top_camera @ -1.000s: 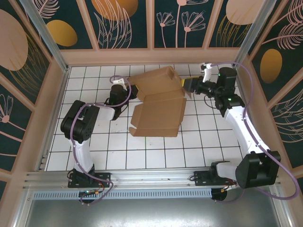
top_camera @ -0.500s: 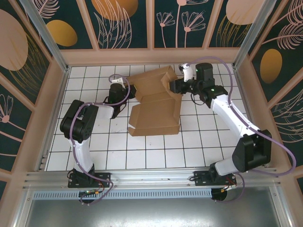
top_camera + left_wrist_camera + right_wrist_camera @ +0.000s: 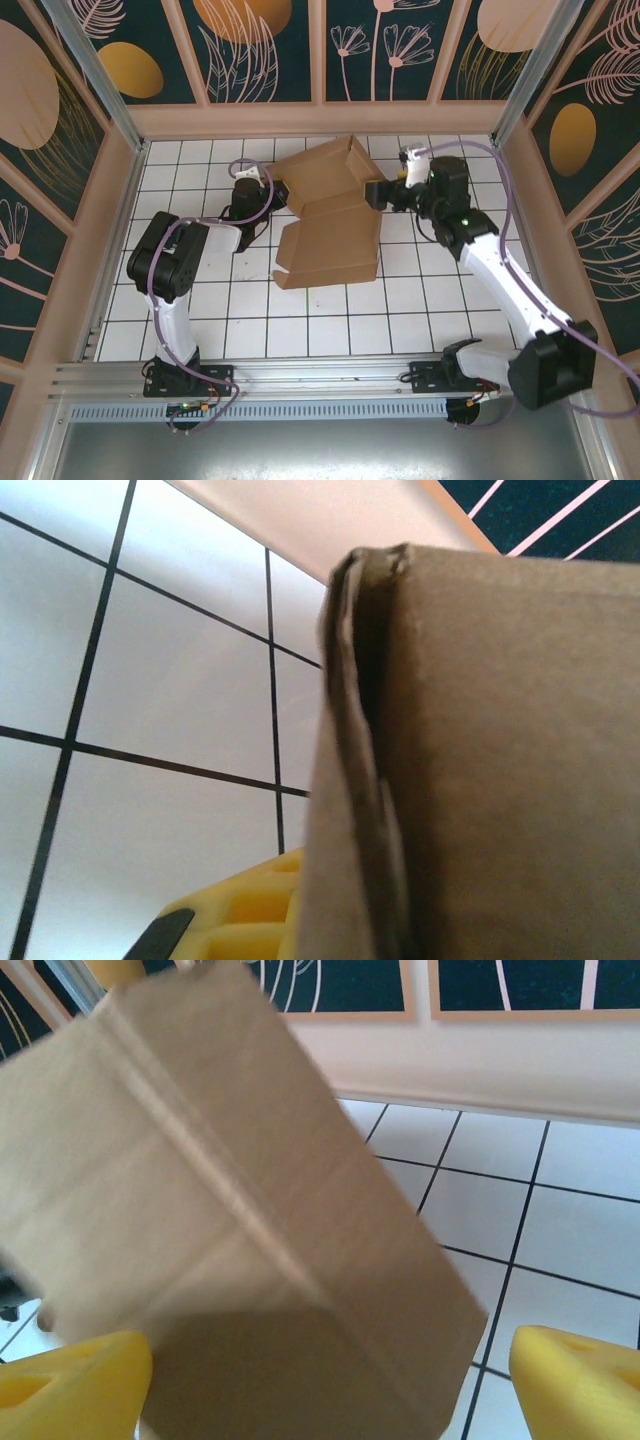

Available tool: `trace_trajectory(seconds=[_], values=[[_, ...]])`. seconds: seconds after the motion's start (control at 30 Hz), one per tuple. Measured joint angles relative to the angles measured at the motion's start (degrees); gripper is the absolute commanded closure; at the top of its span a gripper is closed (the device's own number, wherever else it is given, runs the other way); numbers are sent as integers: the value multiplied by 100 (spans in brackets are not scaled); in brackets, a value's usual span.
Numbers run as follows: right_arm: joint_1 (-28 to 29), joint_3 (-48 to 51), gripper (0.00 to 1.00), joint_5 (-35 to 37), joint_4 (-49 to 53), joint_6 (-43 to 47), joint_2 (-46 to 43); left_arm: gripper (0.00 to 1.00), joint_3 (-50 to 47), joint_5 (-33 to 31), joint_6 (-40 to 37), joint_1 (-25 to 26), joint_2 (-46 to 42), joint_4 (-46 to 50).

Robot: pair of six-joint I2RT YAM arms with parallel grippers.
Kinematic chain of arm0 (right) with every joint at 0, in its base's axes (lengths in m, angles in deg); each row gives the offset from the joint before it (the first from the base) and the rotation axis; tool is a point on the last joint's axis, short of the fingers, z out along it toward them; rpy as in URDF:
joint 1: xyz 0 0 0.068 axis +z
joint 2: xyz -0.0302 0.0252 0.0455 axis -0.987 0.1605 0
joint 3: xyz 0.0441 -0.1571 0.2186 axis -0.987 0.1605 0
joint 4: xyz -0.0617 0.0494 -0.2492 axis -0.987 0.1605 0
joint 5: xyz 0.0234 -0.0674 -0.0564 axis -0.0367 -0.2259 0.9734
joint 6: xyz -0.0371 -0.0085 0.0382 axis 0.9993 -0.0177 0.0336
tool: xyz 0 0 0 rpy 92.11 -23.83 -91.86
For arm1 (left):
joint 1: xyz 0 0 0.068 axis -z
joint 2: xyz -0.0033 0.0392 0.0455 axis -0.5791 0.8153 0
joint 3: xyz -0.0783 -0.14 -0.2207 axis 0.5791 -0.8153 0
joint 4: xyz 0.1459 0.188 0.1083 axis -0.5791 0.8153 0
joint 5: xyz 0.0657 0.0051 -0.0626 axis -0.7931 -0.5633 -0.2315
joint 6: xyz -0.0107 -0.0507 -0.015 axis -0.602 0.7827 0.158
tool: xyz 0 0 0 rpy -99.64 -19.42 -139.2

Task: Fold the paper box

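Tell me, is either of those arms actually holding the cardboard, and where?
The left gripper pinches the paper box by its left side edge; the right gripper is open, holding nothing.

The left arm (image 3: pixel 168 268) rises from its base at the near edge, bends at the elbow and reaches right and away. The left end effector (image 3: pixel 266 188) is clamped on the left edge of the paper box (image 3: pixel 330 215), with one yellow finger (image 3: pixel 245 920) showing beside the cardboard. The right arm (image 3: pixel 505 275) stretches far and leftward. The right end effector (image 3: pixel 380 192) has its jaws spread wide, its yellow fingertips (image 3: pixel 70 1380) far apart.
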Motion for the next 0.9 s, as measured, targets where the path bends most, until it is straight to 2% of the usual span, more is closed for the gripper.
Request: trace_trajectory(seconds=[0.23,0.4,0.47,0.57,0.7,0.9], values=[[581,1115,4,262,-420,-232,-542,100,223,-20,334,7,0,151],[542,1738,4,678,-492,-343,-778,100,369,111,472,-11,0,219],[367,1993,5,737,-599,-437,-951,100,382,297,573,-46,0,225],[-186,2334,7,649,-820,-693,-1196,100,420,647,745,-184,0,225],[-848,2610,8,184,-1156,-1043,-1309,100,638,1296,905,-319,9,221],[-1163,2612,8,-90,-1353,-1110,-1318,100,835,1742,826,-389,-66,553]])
